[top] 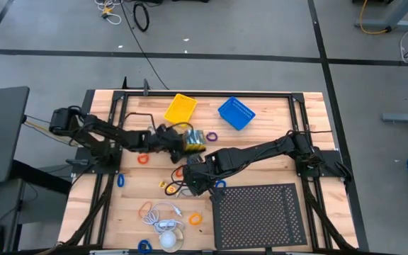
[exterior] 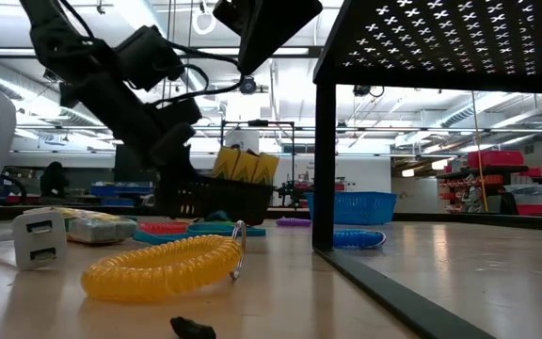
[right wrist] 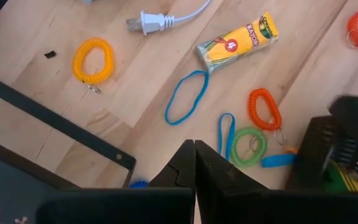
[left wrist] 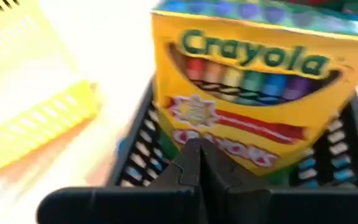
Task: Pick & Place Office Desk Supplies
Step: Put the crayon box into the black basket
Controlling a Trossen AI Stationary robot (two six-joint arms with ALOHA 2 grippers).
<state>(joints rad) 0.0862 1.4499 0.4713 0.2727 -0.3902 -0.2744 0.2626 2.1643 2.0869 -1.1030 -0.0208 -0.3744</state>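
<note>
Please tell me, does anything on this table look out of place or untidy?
Yes. The supplies lie scattered over the wood: a yellow coil band, a blue loop, a small crayon pack and a white plug lying loose among them. The Crayola box stands tilted in its black basket.

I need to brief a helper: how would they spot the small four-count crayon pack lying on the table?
Start at the black perforated tray by the right pincer. Past its corner a blue band lies on the wood; beside it lies the crayon pack. It alone is a flat yellow-and-green box; its neighbours are loops.
</note>
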